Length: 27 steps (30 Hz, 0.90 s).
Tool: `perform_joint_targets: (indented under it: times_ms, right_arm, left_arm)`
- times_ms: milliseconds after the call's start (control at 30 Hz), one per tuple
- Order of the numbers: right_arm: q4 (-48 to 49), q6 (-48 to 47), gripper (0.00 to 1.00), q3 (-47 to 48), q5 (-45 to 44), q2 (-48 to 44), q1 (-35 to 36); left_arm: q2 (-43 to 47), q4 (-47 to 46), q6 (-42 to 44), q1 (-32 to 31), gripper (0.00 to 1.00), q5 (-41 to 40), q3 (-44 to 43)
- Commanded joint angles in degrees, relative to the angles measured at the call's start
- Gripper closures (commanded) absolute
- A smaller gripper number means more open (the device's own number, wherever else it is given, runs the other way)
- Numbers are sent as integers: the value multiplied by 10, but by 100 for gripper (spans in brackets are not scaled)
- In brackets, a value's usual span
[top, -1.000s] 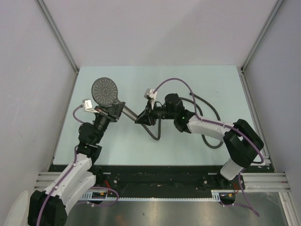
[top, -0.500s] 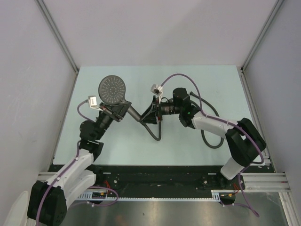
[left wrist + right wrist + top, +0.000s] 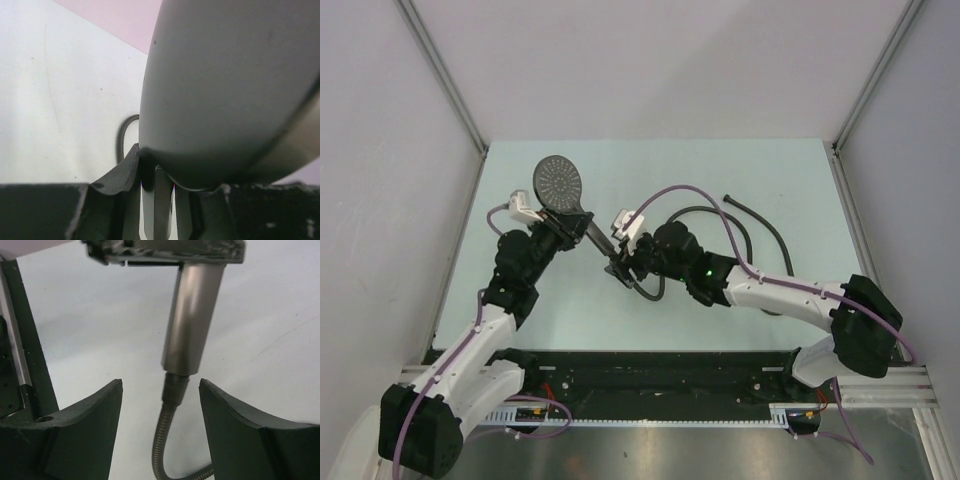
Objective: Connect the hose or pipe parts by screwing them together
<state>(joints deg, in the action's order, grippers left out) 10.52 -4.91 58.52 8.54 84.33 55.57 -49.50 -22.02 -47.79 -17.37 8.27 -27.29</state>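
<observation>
The shower head (image 3: 558, 183) is being held above the desk (image 3: 720, 160), at about 10 o'clock from the desk's middle in the overhead view. Its round dotted face is pointing up and its straight handle is running down toward 5 o'clock. The hose (image 3: 160, 440) is meeting the lower end of that handle. In the right wrist view its ribbed connector is sitting right under the handle's end and seems to be joined to it, though how far it is screwed in cannot be told from here. From the joint the hose is dropping, curling under toward 6 o'clock and then looping off across the desk toward 3 o'clock. Its free end is lying near 2 o'clock.

The left end effector (image 3: 563, 232) is gripping the handle just below the head, with its fingers closed tight on it. In its own camera the grey back of the head is filling most of the frame.

The right end effector (image 3: 618, 264) is sitting at the joint with its fingers spread apart. One is on each side of the connector with a clear gap to it, so it is holding nothing.
</observation>
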Motion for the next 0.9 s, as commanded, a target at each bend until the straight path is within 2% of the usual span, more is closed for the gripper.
perform_joint_targets:
  times_ms: [0,100,367,467,500,567,667,700,767,800,867]
  right_arm:
    - [23,-69,33,10,-167,20,47]
    - [62,-80,34,10,-244,45,76]
    - [117,-85,41,10,-304,90,99]
    - [136,-85,53,10,-307,93,102]
    - [146,-81,63,10,-305,93,102]
    - [154,-71,70,10,-296,92,101]
    - [161,-37,78,9,-245,96,79]
    - [166,-32,87,10,-228,98,74]
    - [167,-27,96,9,-207,97,63]
    - [164,-24,100,9,-165,91,56]
    - [165,8,100,3,-100,80,25]
  left_arm:
    - [15,64,9,-2,100,-71,-61]
    - [19,103,-4,-2,99,-82,-75]
    - [46,141,-22,-2,100,-106,-93]
    - [51,147,-31,-2,99,-107,-93]
    - [54,149,-33,-2,100,-107,-89]
    - [56,148,-46,-3,100,-94,-82]
    - [50,127,-69,-3,100,-65,-53]
    - [49,105,-72,-3,100,-55,-33]
    - [54,79,-78,-3,100,-31,-13]
    - [55,46,-78,-3,100,-25,8]
    - [70,9,-69,-3,100,-16,40]
